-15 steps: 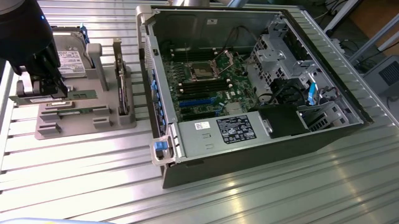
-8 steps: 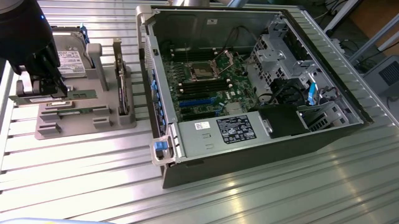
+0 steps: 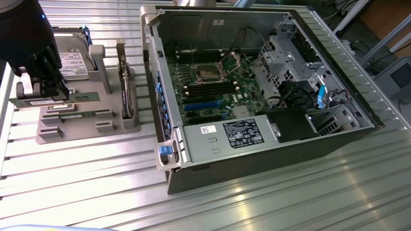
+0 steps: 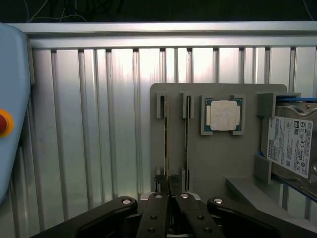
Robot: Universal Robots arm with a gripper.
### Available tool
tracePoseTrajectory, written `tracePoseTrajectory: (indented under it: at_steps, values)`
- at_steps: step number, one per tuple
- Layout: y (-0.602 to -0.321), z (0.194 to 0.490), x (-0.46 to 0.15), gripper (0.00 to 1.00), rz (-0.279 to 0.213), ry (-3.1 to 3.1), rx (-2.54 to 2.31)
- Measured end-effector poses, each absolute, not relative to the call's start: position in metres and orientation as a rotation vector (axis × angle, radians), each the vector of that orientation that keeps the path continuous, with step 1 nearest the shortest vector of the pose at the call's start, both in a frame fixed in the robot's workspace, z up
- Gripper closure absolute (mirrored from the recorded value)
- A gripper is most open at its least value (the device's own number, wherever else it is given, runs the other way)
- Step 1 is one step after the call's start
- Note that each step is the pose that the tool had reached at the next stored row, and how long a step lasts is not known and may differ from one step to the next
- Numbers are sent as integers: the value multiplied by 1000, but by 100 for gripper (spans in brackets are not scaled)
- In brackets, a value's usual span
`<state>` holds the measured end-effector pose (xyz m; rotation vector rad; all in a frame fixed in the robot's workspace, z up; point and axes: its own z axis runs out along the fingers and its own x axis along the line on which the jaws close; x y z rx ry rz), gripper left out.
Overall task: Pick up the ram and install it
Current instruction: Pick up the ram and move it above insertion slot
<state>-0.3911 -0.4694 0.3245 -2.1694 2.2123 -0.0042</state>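
A: Where's the ram (image 3: 83, 97)?
B: Lengthwise over the grey holder (image 3: 83, 131), about nine o'clock from the open case (image 3: 257, 159). The claw (image 3: 44, 95) is pinched almost closed across its thin edge, seemingly nearer one end.
A: Is it free of its slot?
B: I can't tell.
A: What could go wrong?
B: An off-centre pinch could let it tilt and bind in the slot, or swing and slip. A second stick (image 3: 67, 116) at its six o'clock lies close enough to snag
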Motion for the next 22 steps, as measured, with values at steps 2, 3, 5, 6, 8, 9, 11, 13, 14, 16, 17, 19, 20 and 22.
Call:
tracePoseTrajectory:
  at_steps: [2, 3, 5, 6, 8, 9, 11, 13, 14, 16, 17, 19, 20, 22]
  values:
    - [-469, 325, -391, 88, -4, 2212, -2169]
    - [-469, 325, -391, 88, -4, 2212, -2169]
    - [-469, 326, -391, 88, -4, 2212, -2169]
    - [-469, 326, -391, 88, -4, 2212, -2169]
    - [-469, 327, -391, 88, -4, 2212, -2169]
    - [-469, 327, -391, 88, -4, 2212, -2169]
    - [-469, 328, -391, 88, -4, 2212, -2169]
    - [-469, 329, -391, 88, -4, 2212, -2169]
    - [-469, 329, -391, 88, -4, 2212, -2169]
    - [-469, 330, -391, 88, -4, 2212, -2169]
    - [-469, 331, -391, 88, -4, 2212, -2169]
    - [-469, 331, -391, 88, -4, 2212, -2169]
    - [-469, 332, -391, 88, -4, 2212, -2169]
    - [-469, 332, -391, 88, -4, 2212, -2169]
